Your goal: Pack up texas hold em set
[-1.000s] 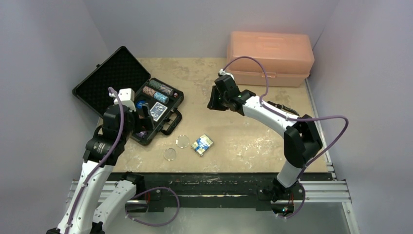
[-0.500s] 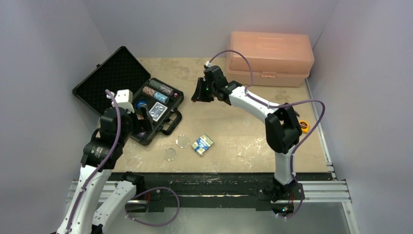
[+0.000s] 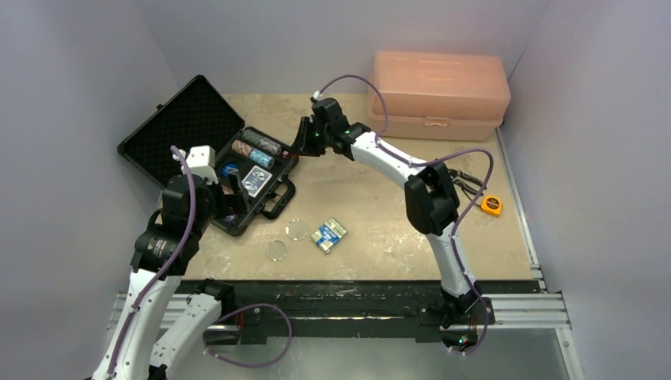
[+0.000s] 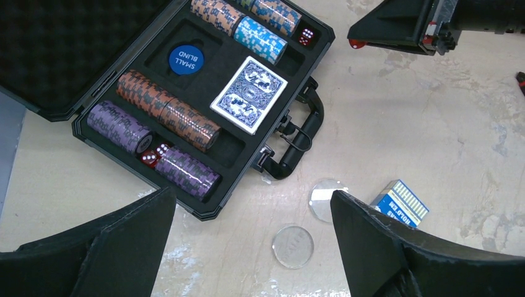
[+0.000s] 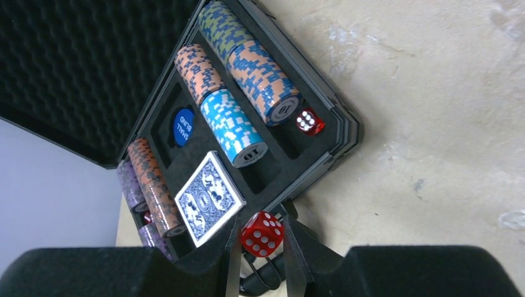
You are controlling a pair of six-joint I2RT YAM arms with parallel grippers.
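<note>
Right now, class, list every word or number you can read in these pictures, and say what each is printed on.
"SMALL BLIND": blue disc.
"10": end of the light blue chip row.
"10": end of the orange-and-blue row.
Card box: print too blurred.
Clear disc: marking unreadable.

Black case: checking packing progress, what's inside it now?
Chip rows, one blue deck, a Small Blind disc and red dice sit in the case. Anything beneath the chips is hidden. The right gripper holds another die.

Left arm (image 3: 161, 247) raised and bent; left gripper (image 4: 252, 197) points forward, tilted somewhat down, jaws spread wide. Right arm (image 3: 385, 161) reaches far forward, elbow bent; right gripper (image 5: 260, 252) pinches a red die (image 5: 262, 233) at its fingertips, apparently tilted downward.
</note>
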